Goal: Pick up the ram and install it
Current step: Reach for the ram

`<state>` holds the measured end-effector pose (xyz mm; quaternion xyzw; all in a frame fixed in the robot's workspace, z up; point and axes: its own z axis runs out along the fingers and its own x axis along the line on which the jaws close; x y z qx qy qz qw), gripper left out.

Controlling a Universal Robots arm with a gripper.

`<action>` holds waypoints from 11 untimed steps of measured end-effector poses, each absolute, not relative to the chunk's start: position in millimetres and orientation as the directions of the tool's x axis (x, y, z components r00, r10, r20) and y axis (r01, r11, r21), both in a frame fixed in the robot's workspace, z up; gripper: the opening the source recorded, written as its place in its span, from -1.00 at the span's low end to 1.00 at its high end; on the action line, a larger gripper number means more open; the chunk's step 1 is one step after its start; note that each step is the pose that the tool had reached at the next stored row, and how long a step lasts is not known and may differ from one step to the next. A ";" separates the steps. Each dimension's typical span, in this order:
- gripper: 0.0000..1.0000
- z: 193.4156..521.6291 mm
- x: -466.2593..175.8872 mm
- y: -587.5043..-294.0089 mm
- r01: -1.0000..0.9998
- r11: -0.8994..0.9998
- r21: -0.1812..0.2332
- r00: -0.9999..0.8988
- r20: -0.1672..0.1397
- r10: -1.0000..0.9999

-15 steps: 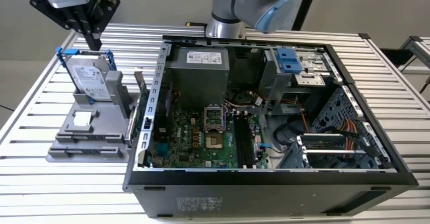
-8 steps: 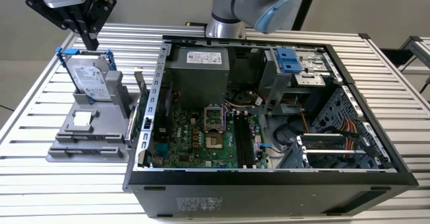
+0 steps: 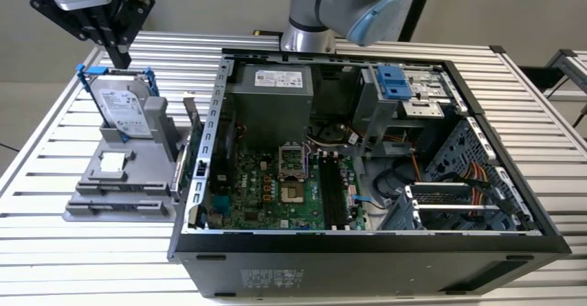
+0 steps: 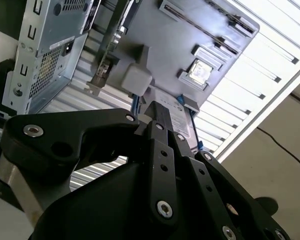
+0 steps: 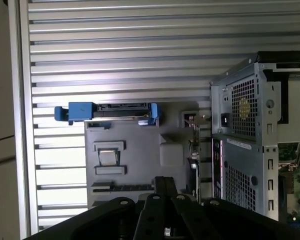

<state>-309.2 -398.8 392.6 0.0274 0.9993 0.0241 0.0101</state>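
The ram (image 3: 186, 141) is a thin stick sitting in the long slots at the front end of the grey holder (image 3: 110, 196). It also appears as a narrow strip in both wrist views (image 5: 194, 150) (image 4: 106, 57). My gripper (image 3: 121, 57) hangs above the table at the exterior view's far left, over the holder's back end, shut with nothing in it. Its black fingers (image 4: 157, 112) (image 5: 165, 182) press together. The motherboard's long black slots (image 3: 332, 190) lie inside the case, well apart from the gripper.
A silver hard drive in a blue frame (image 3: 124, 106) stands upright in the holder just below the gripper. The case's metal walls and drive cage (image 3: 403, 93) rise beside the holder. The slatted table (image 3: 55, 251) stretches around both.
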 end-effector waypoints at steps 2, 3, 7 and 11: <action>-1.00 392.6 -310.2 -398.8 0.053 0.997 0.049 -0.998 -0.019 0.054; -1.00 392.6 -310.7 -398.8 0.052 0.997 0.049 -0.998 -0.019 0.053; -1.00 392.6 -312.9 -398.8 0.050 0.998 0.049 -0.999 -0.019 0.051; -1.00 392.5 -315.2 -398.8 0.047 0.998 0.049 -0.999 -0.019 0.048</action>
